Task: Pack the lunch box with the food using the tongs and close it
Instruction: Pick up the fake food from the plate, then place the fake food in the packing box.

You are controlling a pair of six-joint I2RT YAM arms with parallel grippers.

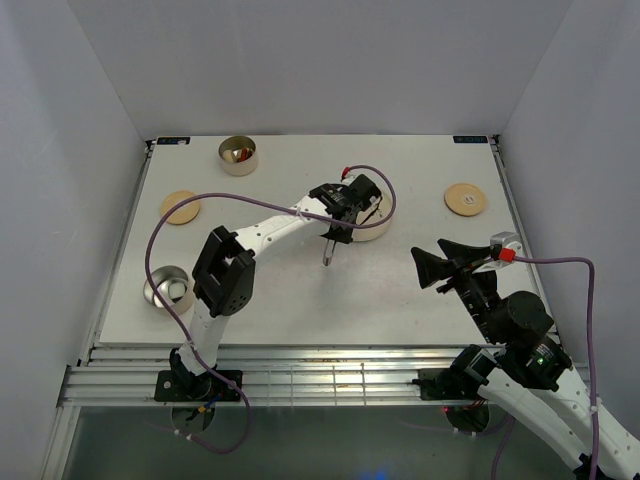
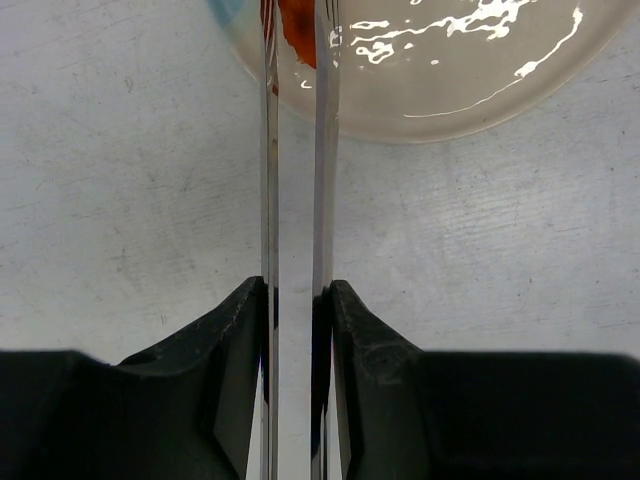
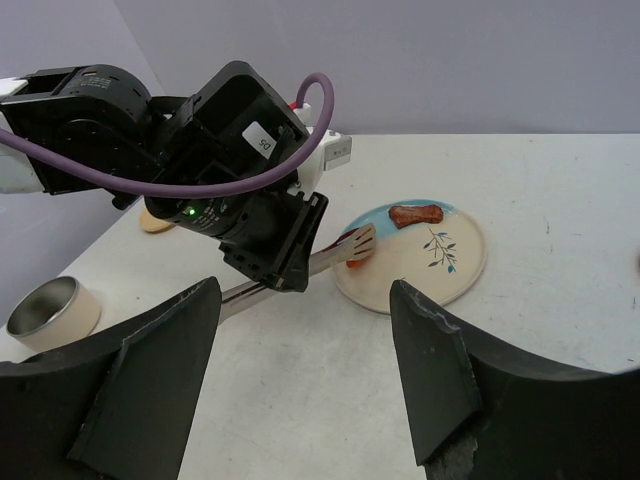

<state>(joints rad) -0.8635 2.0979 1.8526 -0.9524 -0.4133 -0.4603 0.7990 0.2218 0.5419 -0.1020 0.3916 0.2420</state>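
Note:
My left gripper (image 1: 345, 205) (image 2: 298, 290) is shut on the silver tongs (image 1: 328, 247) (image 2: 325, 150) (image 3: 358, 242), both arms squeezed between its fingers. The tong tips reach over the rim of the cream-and-blue plate (image 2: 460, 100) (image 3: 450, 275) and pinch an orange-red food piece (image 2: 297, 30) (image 3: 353, 263). A brown food piece (image 3: 415, 215) lies at the plate's far side. One steel tin (image 1: 237, 155) stands at the back left with food inside. Another tin (image 1: 168, 288) (image 3: 50, 310) at the left edge holds a white piece. My right gripper (image 1: 440, 265) (image 3: 303, 288) hovers open and empty to the right of the plate.
Two round wooden lids lie flat on the table, one lid (image 1: 181, 207) (image 3: 155, 222) at the left and the other lid (image 1: 465, 198) at the back right. A purple cable (image 1: 160, 240) loops over the left arm. Grey walls enclose the table.

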